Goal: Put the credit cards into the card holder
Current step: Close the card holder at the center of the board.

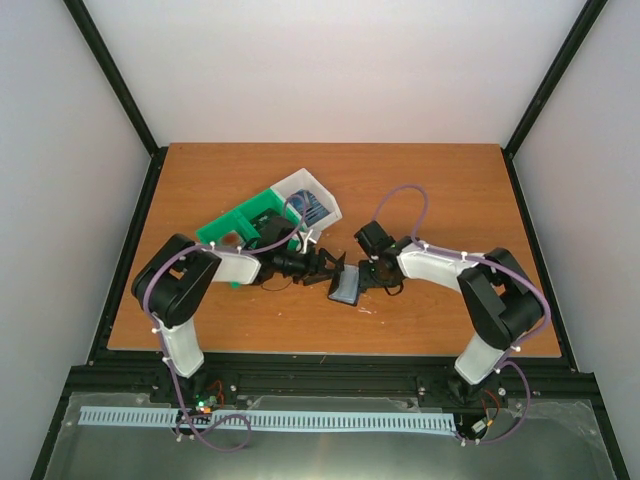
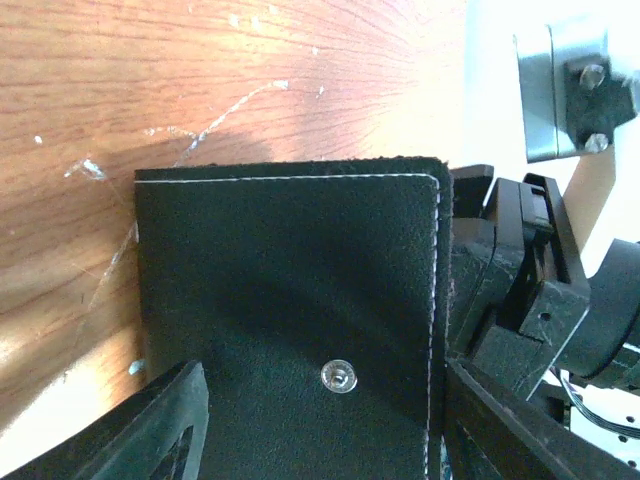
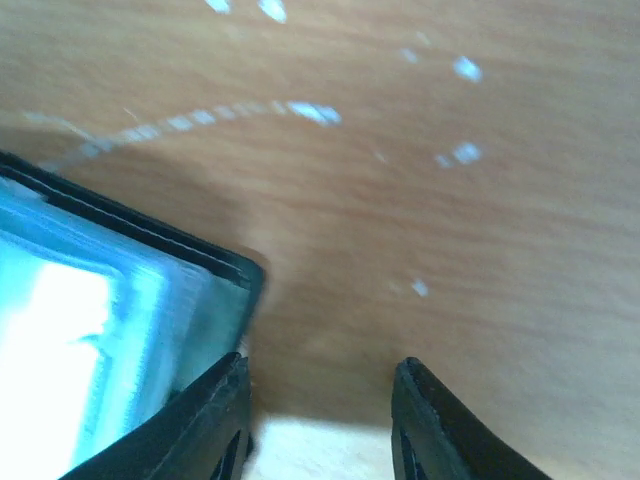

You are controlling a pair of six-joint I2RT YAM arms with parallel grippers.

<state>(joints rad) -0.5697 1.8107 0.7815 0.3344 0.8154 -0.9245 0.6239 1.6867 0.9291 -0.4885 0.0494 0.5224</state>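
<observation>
The card holder (image 1: 347,287) stands tilted off the table between my two grippers, its grey-blue sleeves facing up and toward my right gripper. In the left wrist view its black outer face (image 2: 290,290) with a metal snap (image 2: 339,376) fills the space between my left fingers (image 2: 150,430). My left gripper (image 1: 325,264) spans the holder's width, jaws part open against its outer face. My right gripper (image 1: 366,272) is open, with bare table between its fingers. Its left finger (image 3: 205,420) touches the corner of the holder (image 3: 120,320). Blue credit cards (image 1: 315,212) lie in the bin's white compartment.
A green and white plastic bin (image 1: 245,225) sits behind the left arm, toward the table's middle left. Bare wooden table (image 1: 450,190) stretches to the right and back. Black frame posts border the table edges.
</observation>
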